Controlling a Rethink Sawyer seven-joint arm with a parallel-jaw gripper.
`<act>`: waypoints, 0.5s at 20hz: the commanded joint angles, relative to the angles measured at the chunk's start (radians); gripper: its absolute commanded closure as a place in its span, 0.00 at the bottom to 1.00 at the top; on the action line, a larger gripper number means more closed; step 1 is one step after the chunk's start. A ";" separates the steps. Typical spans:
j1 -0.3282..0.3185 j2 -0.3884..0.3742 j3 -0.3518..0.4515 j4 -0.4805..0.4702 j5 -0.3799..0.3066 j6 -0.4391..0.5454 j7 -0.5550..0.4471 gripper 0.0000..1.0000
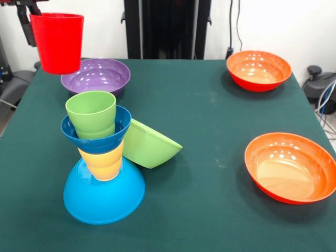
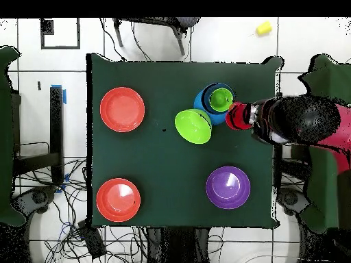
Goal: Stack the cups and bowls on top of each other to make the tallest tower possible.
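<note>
The tower stands at the front left: an upturned light-blue bowl (image 1: 104,194) (image 2: 203,103), a yellow cup (image 1: 103,161), a small dark-blue bowl (image 1: 97,137) and a green cup (image 1: 92,113) (image 2: 219,99) on top. A green bowl (image 1: 150,145) (image 2: 192,126) leans tilted against the tower's side. My gripper (image 1: 31,26) (image 2: 245,116) is shut on the rim of a red cup (image 1: 58,42) (image 2: 235,115), held in the air higher than the green cup and just off to the tower's side, apart from it.
A purple bowl (image 1: 97,76) (image 2: 228,186) sits upright behind the tower. Two orange bowls (image 1: 258,70) (image 1: 291,166) lie on the table's other side, seen overhead as orange bowls (image 2: 122,109) (image 2: 118,199). A small yellow object (image 2: 263,28) lies on the floor off the table.
</note>
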 commanded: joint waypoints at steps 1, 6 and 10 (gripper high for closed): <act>0.043 0.057 0.085 -0.022 -0.074 0.028 -0.271 1.00; 0.062 0.084 0.102 -0.074 -0.088 0.054 -0.290 1.00; 0.040 0.114 0.152 -0.137 -0.058 0.119 -0.368 1.00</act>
